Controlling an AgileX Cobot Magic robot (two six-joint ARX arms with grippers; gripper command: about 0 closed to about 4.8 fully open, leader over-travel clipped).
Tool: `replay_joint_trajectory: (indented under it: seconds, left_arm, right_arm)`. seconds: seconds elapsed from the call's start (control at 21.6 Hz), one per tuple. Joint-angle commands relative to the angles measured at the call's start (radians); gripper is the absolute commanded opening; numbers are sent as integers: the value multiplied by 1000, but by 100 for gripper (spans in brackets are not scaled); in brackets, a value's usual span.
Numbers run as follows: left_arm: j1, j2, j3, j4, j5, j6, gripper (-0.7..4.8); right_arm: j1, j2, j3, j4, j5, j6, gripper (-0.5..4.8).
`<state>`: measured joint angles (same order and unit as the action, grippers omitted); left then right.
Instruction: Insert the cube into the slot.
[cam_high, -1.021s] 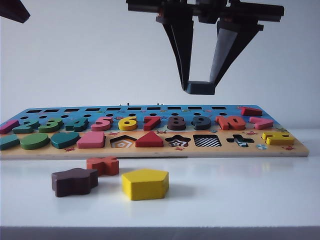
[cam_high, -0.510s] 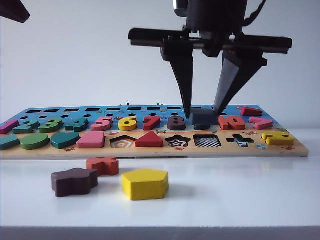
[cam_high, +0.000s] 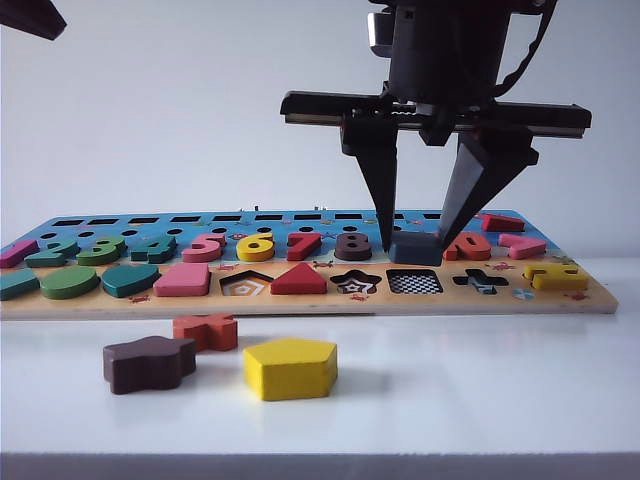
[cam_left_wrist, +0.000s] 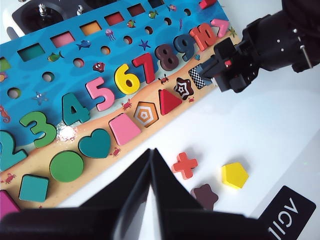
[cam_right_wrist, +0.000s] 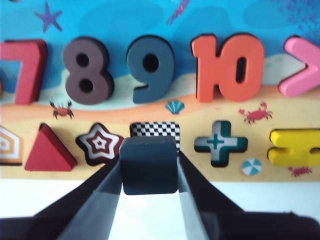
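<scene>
My right gripper (cam_high: 415, 246) is shut on the cube (cam_high: 415, 248), a dark navy square block pinched between its two fingertips. In the exterior view the cube hangs low over the puzzle board (cam_high: 300, 302), just behind the checkerboard slot (cam_high: 414, 282) and in front of the 9. The right wrist view shows the cube (cam_right_wrist: 149, 165) held level in the right gripper (cam_right_wrist: 149, 169) and covering the near part of the slot (cam_right_wrist: 155, 129). Whether the cube touches the board I cannot tell. My left gripper (cam_left_wrist: 151, 151) hangs shut and empty over the white table, off to the left.
On the table in front of the board lie a yellow pentagon (cam_high: 290, 367), a brown star-like block (cam_high: 150, 362) and a red cross (cam_high: 206, 330). Beside the slot are the star recess (cam_high: 356, 283) and the cross recess (cam_high: 480, 282). The pentagon recess (cam_high: 246, 285) lies further left.
The right gripper has come down with the cube from well above the board to just over it, and shifted slightly right. The left arm has kept still.
</scene>
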<state>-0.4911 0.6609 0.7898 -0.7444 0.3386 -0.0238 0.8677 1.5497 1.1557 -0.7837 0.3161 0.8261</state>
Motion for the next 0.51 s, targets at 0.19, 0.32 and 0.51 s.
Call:
replay_joint_trajectory:
  seconds: [0.19, 0.32, 0.51]
  left_arm:
    - [0, -2, 5, 11, 5, 0, 17]
    - [0, -2, 5, 11, 5, 0, 17]
    - [0, -2, 5, 11, 6, 0, 17]
  right_arm:
    - [-12, 0, -7, 32, 7, 3, 4]
    - [-18, 12, -7, 32, 6, -8, 4]
    - [-19, 34, -7, 37, 5, -8, 3]
